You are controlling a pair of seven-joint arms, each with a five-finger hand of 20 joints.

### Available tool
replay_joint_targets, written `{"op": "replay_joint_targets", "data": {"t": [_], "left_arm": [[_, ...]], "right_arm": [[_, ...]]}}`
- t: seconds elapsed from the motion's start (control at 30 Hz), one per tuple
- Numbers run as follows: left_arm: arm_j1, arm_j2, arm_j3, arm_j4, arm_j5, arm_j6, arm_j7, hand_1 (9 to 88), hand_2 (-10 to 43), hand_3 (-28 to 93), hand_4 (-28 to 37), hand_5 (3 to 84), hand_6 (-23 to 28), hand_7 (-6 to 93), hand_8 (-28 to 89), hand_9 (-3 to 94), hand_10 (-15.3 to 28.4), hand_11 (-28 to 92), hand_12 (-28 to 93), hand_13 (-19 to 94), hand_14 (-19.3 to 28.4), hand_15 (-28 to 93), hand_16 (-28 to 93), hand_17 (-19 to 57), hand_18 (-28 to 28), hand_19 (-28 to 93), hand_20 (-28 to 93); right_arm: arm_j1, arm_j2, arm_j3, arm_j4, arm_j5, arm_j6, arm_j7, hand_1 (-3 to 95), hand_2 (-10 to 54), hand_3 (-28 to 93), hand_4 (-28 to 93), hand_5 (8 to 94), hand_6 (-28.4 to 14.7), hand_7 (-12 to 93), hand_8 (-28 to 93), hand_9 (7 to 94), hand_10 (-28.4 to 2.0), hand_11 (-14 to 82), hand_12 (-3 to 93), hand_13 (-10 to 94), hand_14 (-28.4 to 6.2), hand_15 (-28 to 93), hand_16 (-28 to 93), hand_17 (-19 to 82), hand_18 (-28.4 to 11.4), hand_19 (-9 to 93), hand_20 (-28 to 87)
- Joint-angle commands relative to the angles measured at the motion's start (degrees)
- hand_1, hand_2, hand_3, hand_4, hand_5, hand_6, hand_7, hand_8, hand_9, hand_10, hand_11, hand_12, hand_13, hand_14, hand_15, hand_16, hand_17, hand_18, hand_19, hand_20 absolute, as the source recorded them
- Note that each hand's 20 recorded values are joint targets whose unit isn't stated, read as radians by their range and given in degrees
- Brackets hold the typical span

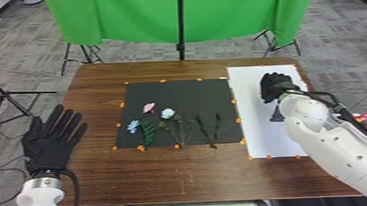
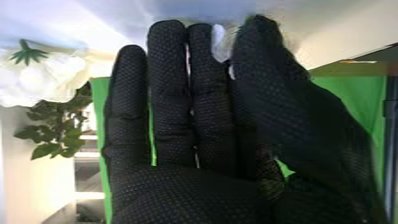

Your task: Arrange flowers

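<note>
Along the left edge of the brown surface (image 1: pixel 165 174), in the head view, my left hand (image 1: pixel 48 144) lies with its fingers straight and a little apart. Between my arms is a black mat (image 1: pixel 153 95); on it lie a pink flower (image 1: pixel 149 107), a blue flower (image 1: pixel 133 126) and a white flower (image 1: pixel 168 113), all toward its left half, with dark green stems (image 1: pixel 217 125) to their right. My right hand (image 1: pixel 275 85) is over the far part of the white sheet (image 1: pixel 262 137), right of the mat, and a small dark shape (image 1: pixel 276 115) shows just nearer me than it.

In the right wrist view, my right hand (image 2: pixel 191 192) has its fingers straight and close together, thumb pressed to them, pinching a pale sliver (image 2: pixel 218 42); I cannot tell what that is. Beside the fingers are a big white bloom (image 2: pixel 53 77) and green leaves (image 2: pixel 55 131), with green cloth (image 2: pixel 352 97) behind.
</note>
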Motion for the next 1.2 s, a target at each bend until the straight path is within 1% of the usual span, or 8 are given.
{"op": "replay_joint_targets", "data": {"t": [0.03, 0.3, 0.5, 0.73, 0.83, 0.97, 1.03, 1.2], "left_arm": [[1.4, -0.37, -0.27, 0.33, -0.18, -0.42, -0.36, 23.9, 12.9, 74, -28.3, 43.4, 7.2, 12.9, -9, 36.4, 14.2, 22, 10, 28, 13.7, 31, -5, -3.1, 12.6, 25, 12], [1.6, -0.75, -0.43, 0.22, -0.14, -0.45, 0.04, 23.9, 12.9, 74, -28.3, 43.5, 7.4, 12.9, -9, 36.4, 14.2, 22, 10, 28, 13.7, 31, -6, -3.1, 12.7, 25, 12], [2.0, -0.74, -0.51, 0.06, -0.21, -0.28, 0.32, 23.9, 12.9, 74, -28.3, 43.4, 7.3, 12.8, -9, 36.4, 14.1, 22, 10, 28, 13.7, 30, -6, -3.1, 12.7, 25, 12], [3.3, -0.84, -1.24, -0.34, -0.34, 0.11, 0.89, 23.9, 13.0, 74, -28.3, 43.5, 7.3, 12.9, -9, 36.4, 14.2, 22, 10, 28, 13.7, 30, -6, -3.1, 12.7, 25, 12], [3.5, -0.44, -1.34, -0.45, -0.2, 0.2, 0.77, 23.9, 12.9, 74, -28.3, 43.5, 7.3, 12.9, -9, 36.4, 14.1, 22, 10, 28, 13.7, 30, -6, -3.1, 12.7, 25, 12], [2.8, -0.54, -1.12, -0.27, -0.11, 0.27, 0.67, 23.9, 12.9, 74, -28.3, 43.4, 7.3, 12.8, -9, 36.4, 14.1, 22, 10, 28, 13.6, 30, -6, -3.1, 12.7, 25, 12], [2.3, -0.33, -0.72, -0.1, 0.02, 0.19, 0.2, 23.9, 12.9, 74, -28.3, 43.3, 7.2, 12.8, -9, 36.4, 14.2, 22, 10, 28, 13.7, 30, -6, -3.1, 12.7, 25, 12], [1.8, -0.13, -0.6, 0.06, 0.14, 0.47, 0.09, 23.9, 12.9, 74, -28.3, 43.4, 7.3, 12.8, -9, 36.4, 14.1, 22, 10, 28, 13.7, 30, -5, -3.1, 12.7, 25, 12]], "right_arm": [[-1.2, 0.7, -0.2, 0.3, -1.4, 1.8, 0.1, 62.7, -9.5, 63, -28, 64.6, 3.3, 49, 1, 78.6, -5.5, 13.4, 44.4, 64, -3.4, 34, 41, 23, -18.1, 60, 28], [-0.3, 1.7, -0.9, -1.3, -1.6, 5.4, -1.4, 63.9, -9.5, 64, -28, 69.2, 3.9, 53, 6, 82.4, -6.5, 16.1, 47.5, 67, -2.9, 33, 43, 23, -17.7, 59, 28], [1.4, 3.6, -1.7, -5.6, -1.2, 8.4, -3.5, 64.4, -9.5, 63, -28, 69.3, 3.9, 52, 7, 82.6, -6.5, 15.6, 48.0, 67, -2.9, 33, 44, 24, -17.6, 59, 29], [4.3, -0.6, -3.4, -10.7, 0.3, 9.4, -6.7, 63.8, -9.5, 64, -28, 69.3, 3.8, 52, 8, 82.7, -6.9, 15.6, 48.2, 67, -3.1, 33, 44, 23, -17.9, 59, 29], [6.3, -5.0, -5.4, -11.1, 2.0, 6.9, -7.5, 63.5, -9.5, 65, -28, 69.4, 3.7, 52, 8, 82.7, -6.9, 15.6, 48.2, 67, -3.2, 33, 44, 23, -17.9, 59, 29], [8.6, -10.6, -8.9, -9.5, 2.1, 4.2, -8.5, 63.2, -9.5, 66, -28, 69.4, 3.7, 52, 8, 82.5, -7.0, 15.4, 48.1, 67, -3.2, 33, 44, 23, -18.2, 59, 29], [8.7, -11.6, -10.4, -10.0, 1.7, 3.1, -9.1, 63.1, -9.5, 66, -28, 69.2, 3.6, 52, 9, 82.5, -7.1, 15.5, 48.2, 67, -3.3, 33, 44, 23, -18.2, 59, 29], [7.8, -12.4, -11.9, -11.8, 0.2, -2.0, -10.8, 62.8, -9.5, 66, -28, 69.5, 3.4, 51, 9, 82.5, -7.2, 15.3, 48.1, 67, -3.4, 33, 44, 23, -18.4, 59, 29]]}}
